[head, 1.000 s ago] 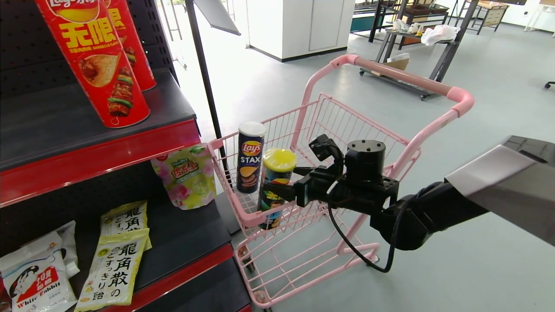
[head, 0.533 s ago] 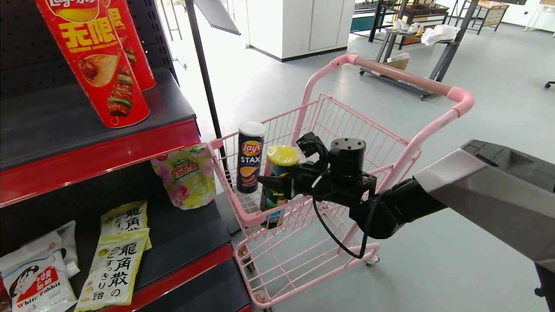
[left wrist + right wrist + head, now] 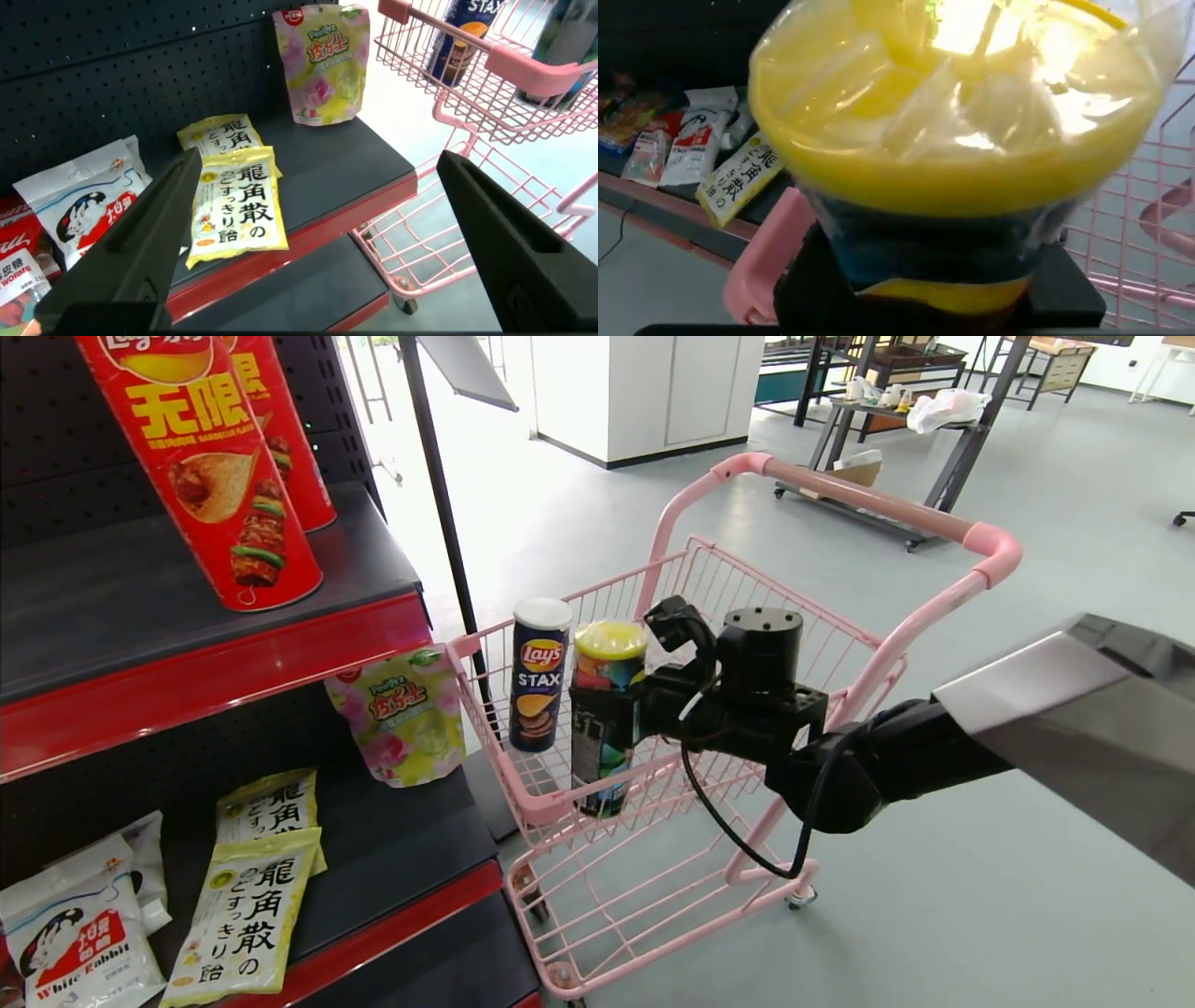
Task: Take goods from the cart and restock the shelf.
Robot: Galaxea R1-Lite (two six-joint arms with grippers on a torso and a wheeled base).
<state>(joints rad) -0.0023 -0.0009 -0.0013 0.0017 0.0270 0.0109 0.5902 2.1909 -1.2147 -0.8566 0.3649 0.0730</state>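
**Picking step: the right pincer holds a can at the cart**

We judge that the step in hand is the taking of one good from the cart. The right pincer (image 3: 602,714) is closed on a tall dark cardboard can with a yellow plastic lid (image 3: 605,747), and it grips the can at the upper part of the body, just under the lid. In the right wrist view the lid (image 3: 952,112) stands directly in front of the pincer. The can hangs upright, and its bottom, below the pincer, is still well below the front rim of the pink wire cart (image 3: 523,803). It is not yet free of the basket.

Just beside the pincer, on the shelf side, a blue can with a white lid (image 3: 539,677) stands in the corner of the basket. The two cans are near but apart.

Further on that side, and higher than the pincer, is the black shelf board with a red front edge (image 3: 215,663), where two tall red cans (image 3: 210,476) stand.

The left pincer (image 3: 318,159) is wide open and holds nothing. Beyond it lie yellow candy packets (image 3: 238,205) on a lower board.

For the next move we think the can must rise above the rim and the blue can's lid, then go sideways to the upper board, kept upright, with a firm grip
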